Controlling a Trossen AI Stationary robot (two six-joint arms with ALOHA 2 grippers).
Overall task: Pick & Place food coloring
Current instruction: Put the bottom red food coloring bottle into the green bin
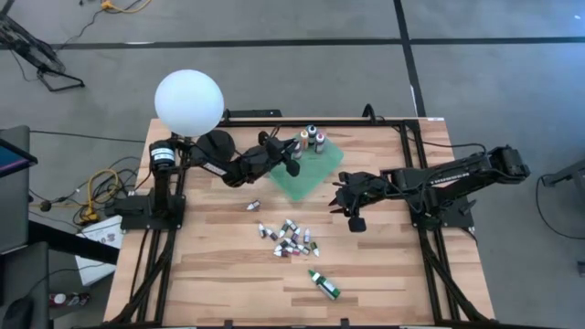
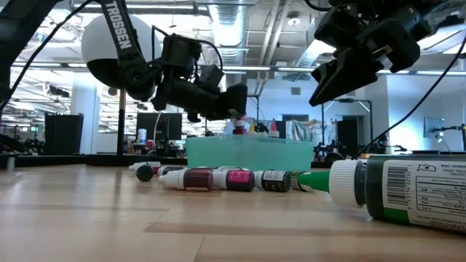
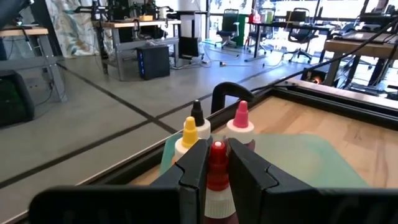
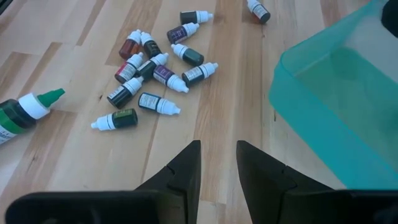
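Observation:
Several small food coloring bottles (image 1: 288, 238) lie in a heap on the wooden table. One lies apart (image 1: 255, 205), and a bigger green one (image 1: 324, 283) lies nearer the front. Three bottles (image 1: 312, 137) stand upright at the far part of the green bin (image 1: 315, 174); the left wrist view shows their yellow (image 3: 189, 132), black (image 3: 198, 113) and pink (image 3: 240, 116) caps. My left gripper (image 1: 294, 166) reaches level over the bin, shut on a red-capped bottle (image 3: 217, 163). My right gripper (image 1: 352, 217) hangs open over bare wood right of the heap, nothing between its fingers (image 4: 186, 165). My left gripper pinches the red-capped bottle by its cap and neck (image 3: 217, 177) between the two fingers. The fingers lie level and come from the table's left. The bottle stands upright in the hold, cap tip up. The gripper hides whether its base rests on the bin.
A large white ball (image 1: 189, 100) sits above the left arm's base. A black clamp (image 3: 230, 93) grips the table's far edge behind the bin. Bare wood lies left of the heap and along the near edge.

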